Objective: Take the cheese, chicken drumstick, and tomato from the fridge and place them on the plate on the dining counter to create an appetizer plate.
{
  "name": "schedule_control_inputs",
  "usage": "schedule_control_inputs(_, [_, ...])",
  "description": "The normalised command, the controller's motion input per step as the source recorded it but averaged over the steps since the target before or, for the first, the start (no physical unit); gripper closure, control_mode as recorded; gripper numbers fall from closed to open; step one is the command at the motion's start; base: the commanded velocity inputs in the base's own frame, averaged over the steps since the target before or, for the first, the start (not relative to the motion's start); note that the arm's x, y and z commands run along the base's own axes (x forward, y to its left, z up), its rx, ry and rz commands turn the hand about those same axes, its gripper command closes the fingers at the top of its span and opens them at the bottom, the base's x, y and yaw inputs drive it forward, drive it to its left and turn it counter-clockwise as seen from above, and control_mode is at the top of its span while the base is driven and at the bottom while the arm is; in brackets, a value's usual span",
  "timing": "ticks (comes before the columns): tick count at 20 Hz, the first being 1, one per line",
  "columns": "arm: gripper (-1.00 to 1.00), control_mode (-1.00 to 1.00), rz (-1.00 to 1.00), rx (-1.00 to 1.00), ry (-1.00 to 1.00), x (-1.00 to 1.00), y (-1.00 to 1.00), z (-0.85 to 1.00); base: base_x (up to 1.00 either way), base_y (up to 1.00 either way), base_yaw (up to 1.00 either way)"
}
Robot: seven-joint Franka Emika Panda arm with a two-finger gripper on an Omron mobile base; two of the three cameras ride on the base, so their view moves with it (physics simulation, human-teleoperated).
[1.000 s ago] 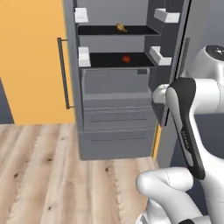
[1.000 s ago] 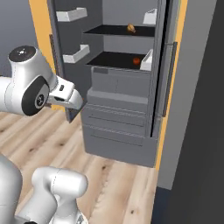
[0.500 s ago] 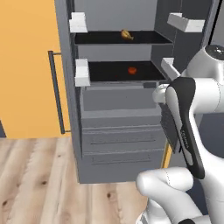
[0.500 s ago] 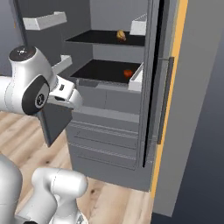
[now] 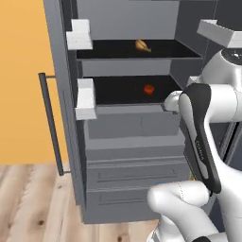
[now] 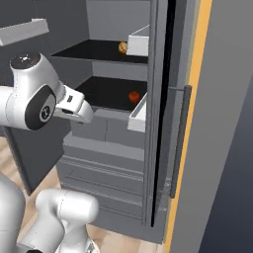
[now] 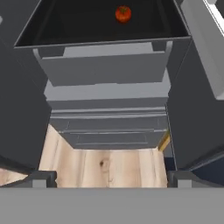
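The fridge point(image 5: 134, 156) stands open in front of me, grey drawers below its black shelves. On the upper shelf lies the golden-brown chicken drumstick point(image 5: 142, 45) point(image 6: 122, 47). One shelf lower sits the round red tomato point(image 5: 149, 89) point(image 6: 134, 96), seen at the top of the hand view point(image 7: 123, 13). My gripper point(image 7: 112, 180) is open and holds nothing, its dark fingertips point(image 7: 43, 178) wide apart. It hangs in front of the drawers, short of the lower shelf. The cheese, the plate and the dining counter are out of view.
The left door, with a long bar handle point(image 5: 51, 125) and white bins point(image 5: 86, 98), swings out on the left. The right door carries a white bin point(image 6: 138, 112) close beside the tomato shelf. Below lies wooden floor point(image 7: 105, 164). An orange wall point(image 5: 23, 71) stands at left.
The base has driven closer to the fridge, so the shelves and drawers loom larger in both base views. The arm's pose looks the same and the food has not moved.
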Motion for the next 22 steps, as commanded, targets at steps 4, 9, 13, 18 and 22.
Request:
schedule_control_inputs(4, [-1.0, 1.0, 0.0, 0.0, 0.0, 0.0, 0.0, 0.0, 0.66, -0.23, 0.0])
schedule_control_inputs(9, [-1.0, 1.0, 0.0, 0.0, 0.0, 0.0, 0.0, 0.0, 0.65, -0.19, 0.0])
schedule_control_inputs(13, [-1.0, 1.0, 0.0, 0.0, 0.0, 0.0, 0.0, 0.0, 0.56, -0.11, -0.01])
schedule_control_inputs(18, [-1.0, -1.0, 0.0, 0.0, 0.0, 0.05, -0.04, 0.0, 0.08, -0.01, 0.0])
schedule_control_inputs(22, [-1.0, -1.0, 0.0, 0.0, -0.06, -0.04, 0.0, 0.02, 0.0, 0.0, 0.0])
